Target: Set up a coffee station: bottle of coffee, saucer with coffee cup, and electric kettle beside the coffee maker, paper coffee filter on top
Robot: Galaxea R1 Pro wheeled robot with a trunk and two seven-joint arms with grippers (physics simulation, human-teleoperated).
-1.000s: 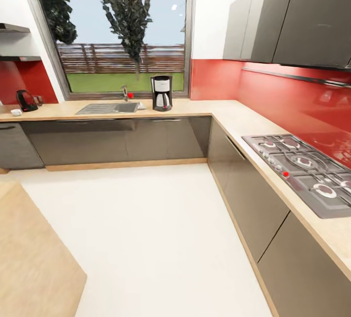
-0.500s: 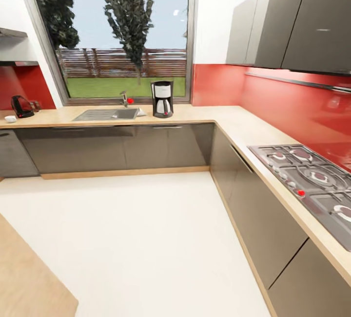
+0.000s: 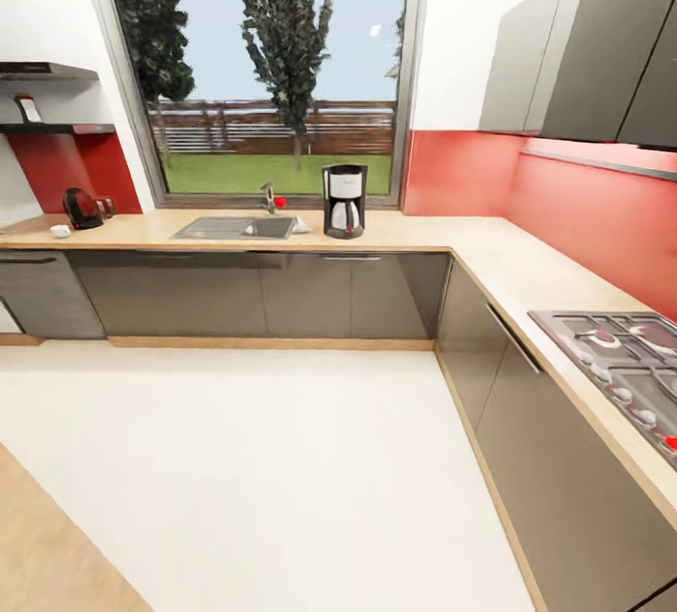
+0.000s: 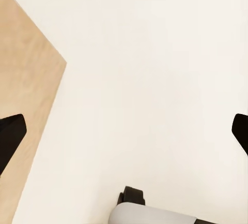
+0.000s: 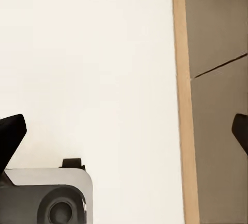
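Coffee maker (image 3: 344, 200): stands on the countertop (image 3: 423, 234) before the window, just beside the sink (image 3: 235, 228); this requirement is already met.
Electric kettle (image 3: 82, 208): sits at the far end of the same worktop, well apart from the coffee maker; not yet moved.
Coffee cup (image 3: 60, 231): a small white object near the kettle, probably the cup, though it is too small to tell whether a saucer lies under it.
Bottle of coffee (image 3: 28, 108): a small item with a pale label on the wall shelf (image 3: 56, 128) above the kettle appears to be the bottle; not yet brought down.
Left gripper (image 4: 124, 131): fingertips spread wide at the frame edges, nothing between them, pale floor (image 4: 155, 53) below.
Right gripper (image 5: 124, 131): fingers likewise wide apart and empty, over the floor beside a grey cabinet front (image 5: 217, 79).
Progress: judged from this layout, only the first item is done; bottle, filter, saucer, cup and kettle all remain.
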